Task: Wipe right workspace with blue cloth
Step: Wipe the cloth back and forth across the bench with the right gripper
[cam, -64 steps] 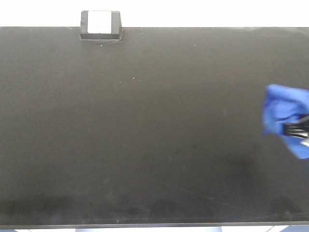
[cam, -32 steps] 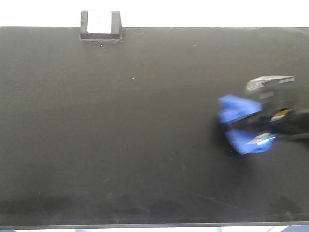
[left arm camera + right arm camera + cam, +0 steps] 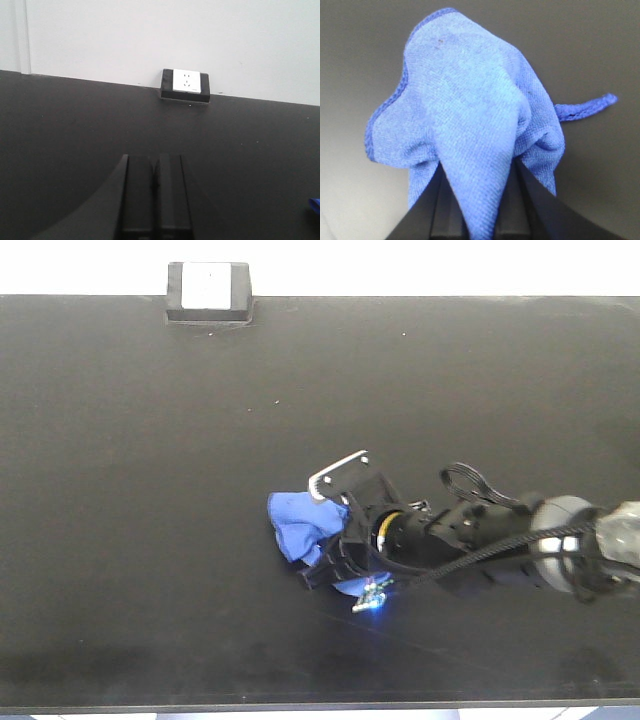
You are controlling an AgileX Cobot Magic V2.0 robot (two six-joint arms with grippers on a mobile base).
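Observation:
The blue cloth [image 3: 300,525] lies bunched on the black table near its middle, a little right of centre. My right gripper [image 3: 325,552] is shut on it, reaching in from the right edge. In the right wrist view the cloth [image 3: 470,115] fills the middle of the frame, a fold pinched between the two black fingers [image 3: 447,210], with the gripper [image 3: 479,200] low on the table. My left gripper [image 3: 155,165] is shut and empty, held over the dark table and facing the back wall. A blue sliver of the cloth [image 3: 315,206] shows at the left wrist view's right edge.
A black socket box with a white face [image 3: 208,292] sits at the table's back edge, left of centre; it also shows in the left wrist view [image 3: 186,85]. The black table [image 3: 150,490] ends at a white wall behind and a front edge [image 3: 300,706] below.
My right arm has swept leftward across the table, dragging the blue cloth from the right edge to near the middle.

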